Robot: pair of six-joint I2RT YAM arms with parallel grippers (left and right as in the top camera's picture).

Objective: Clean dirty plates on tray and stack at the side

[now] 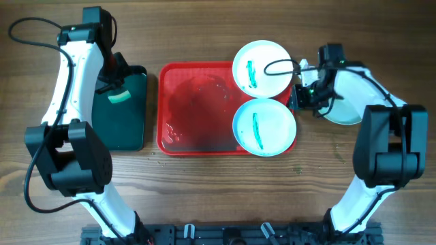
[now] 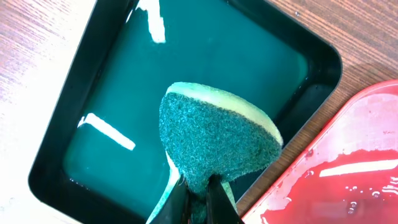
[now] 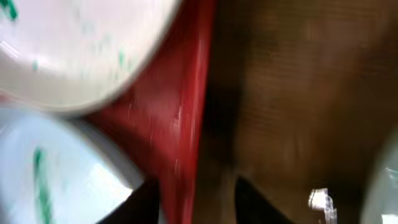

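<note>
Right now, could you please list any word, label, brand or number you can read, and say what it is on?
None: no text shows on the plates, red tray, green tray or sponge.
The right wrist view is too blurred to read anything.

A red tray, wet-looking, is seen at the middle of the wooden counter. Two white plates with teal rims are set on its right end. The far plate overhangs the rim, the near plate lies just beside it, and each is marked by a green streak. A third plate is laid on the wood toward the right edge, partly hidden by the right arm. The right gripper is placed just beside the tray's right rim. Toward the left edge, a pale green sponge is held by the left gripper over a dark green tray.
</note>
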